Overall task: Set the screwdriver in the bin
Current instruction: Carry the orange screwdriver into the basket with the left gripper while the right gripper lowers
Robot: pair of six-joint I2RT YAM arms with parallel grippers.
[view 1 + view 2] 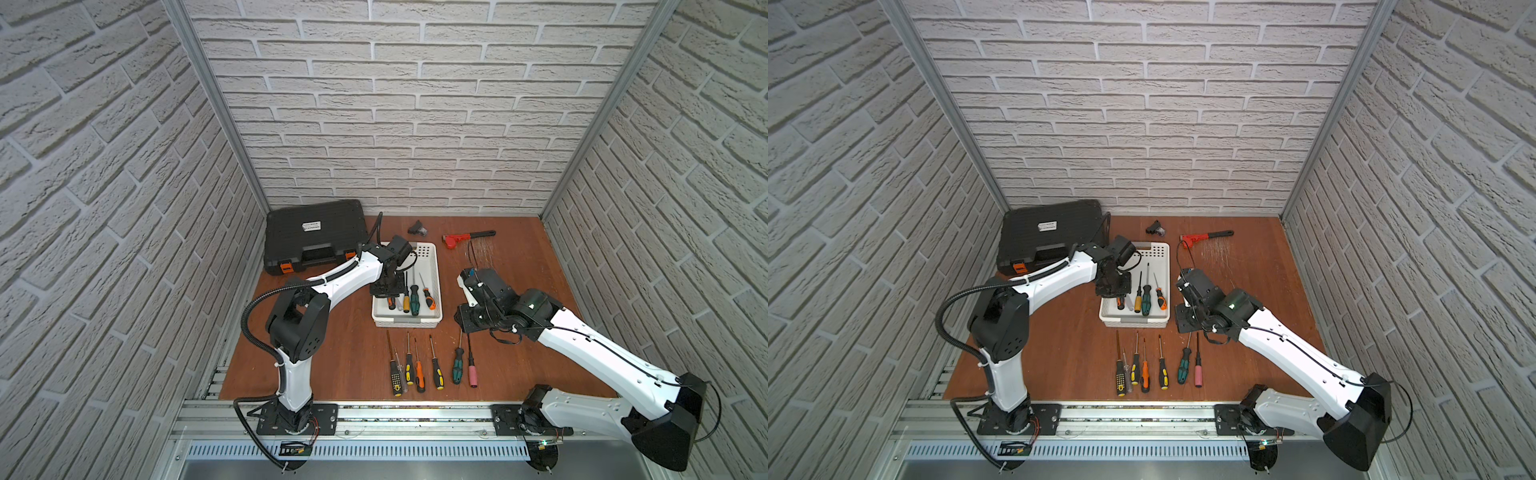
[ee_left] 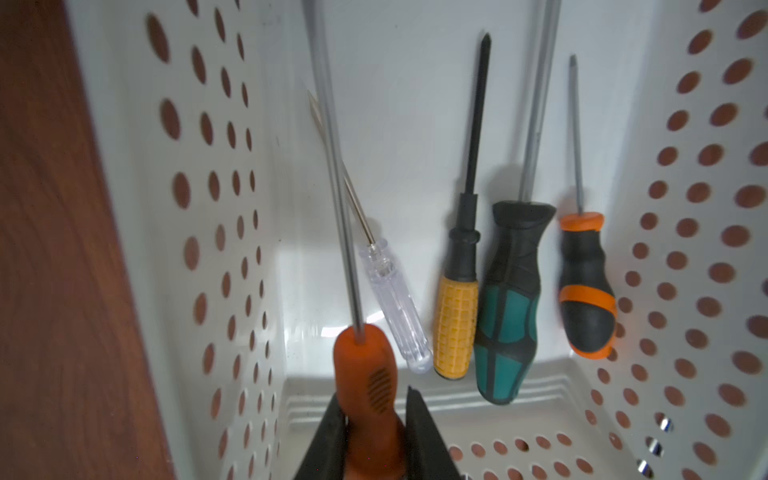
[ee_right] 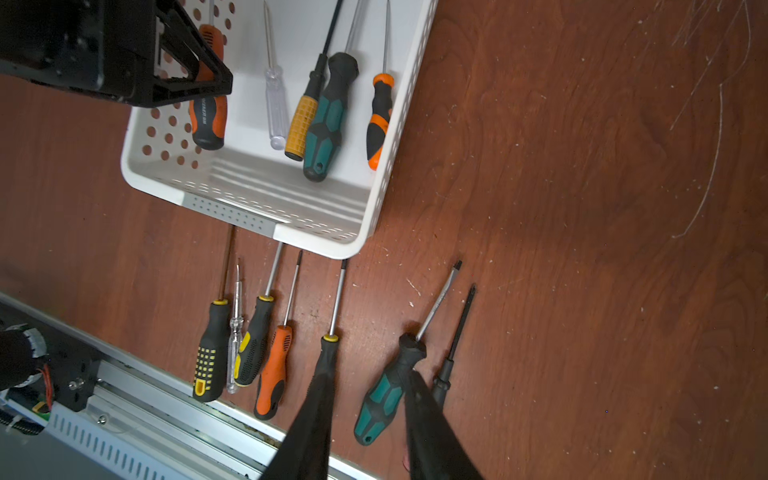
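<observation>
The white perforated bin (image 1: 407,322) (image 1: 1133,322) stands mid-table. My left gripper (image 1: 388,291) (image 2: 374,399) reaches down into its left side, shut on the handle of an orange-and-black screwdriver (image 2: 365,370) (image 3: 206,120) with a long silver shank. I cannot tell whether the screwdriver touches the bin floor. Several other screwdrivers (image 2: 511,299) lie side by side in the bin. My right gripper (image 1: 467,322) (image 3: 369,374) hangs open to the right of the bin, above a green-handled screwdriver (image 3: 382,399) on the table, with nothing between its fingers.
A row of several screwdrivers (image 1: 419,368) lies in front of the bin, ending in a pink-handled one (image 1: 472,371). A black tool case (image 1: 313,235) sits at the back left. A red tool (image 1: 457,240) and a small black part (image 1: 417,227) lie at the back.
</observation>
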